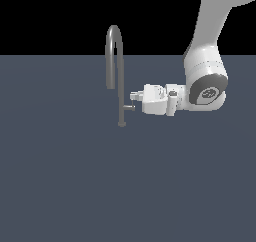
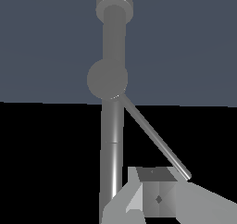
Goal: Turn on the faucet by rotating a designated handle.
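Note:
The faucet (image 1: 121, 86) is a thin grey gooseneck standing on the dark floor; its curved spout (image 1: 110, 61) comes down on the exterior view's left. The handle (image 1: 129, 107) is a short stub low on the stem, pointing to the exterior view's right. My gripper (image 1: 133, 95) reaches in level from the right, its tip just above the stub and close to the stem. In the wrist view the faucet stem (image 2: 113, 140) runs straight up and down, and the handle's lever pin (image 2: 155, 137) slants out from the round stub (image 2: 107, 78), its end close beside my gripper (image 2: 156, 193). The fingertips (image 2: 159, 200) sit together, holding nothing.
The white arm (image 1: 207, 81) comes down from the upper right of the exterior view. A flat dark blue-grey floor (image 1: 75, 186) spreads around the faucet, with black background behind it.

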